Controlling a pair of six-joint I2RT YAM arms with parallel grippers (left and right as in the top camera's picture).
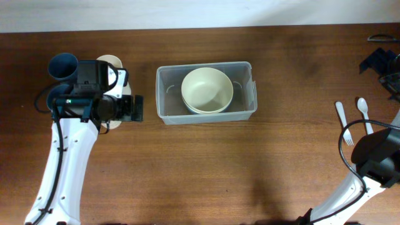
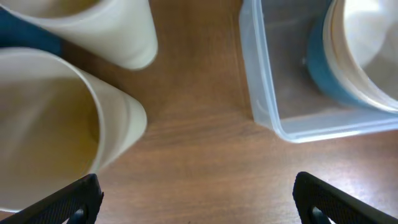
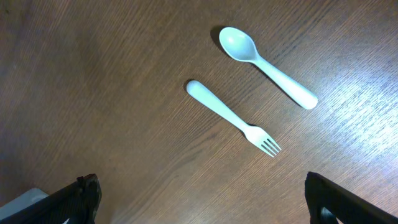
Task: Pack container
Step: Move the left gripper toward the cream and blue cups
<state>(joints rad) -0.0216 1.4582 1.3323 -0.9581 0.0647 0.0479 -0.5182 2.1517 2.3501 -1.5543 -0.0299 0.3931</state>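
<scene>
The clear plastic container (image 1: 161,94) stands at the table's middle and holds a cream bowl (image 1: 207,89). In the left wrist view the container's wall (image 2: 255,74) is at the right, with the cream bowl (image 2: 367,50) stacked on a blue bowl (image 2: 320,71). My left gripper (image 1: 136,108) is open and empty, just left of the container, over bare wood (image 2: 199,199). My right gripper (image 3: 202,202) is open and empty at the far right, near a white fork (image 3: 233,118) and a white spoon (image 3: 267,62).
A blue cup (image 1: 63,65) and a cream cup (image 1: 112,60) stand at the left, partly under my left arm. Two cream cups (image 2: 50,130) (image 2: 118,31) fill the left of the left wrist view. The fork (image 1: 342,122) and spoon (image 1: 364,112) lie at the right. My right gripper is at the far right edge.
</scene>
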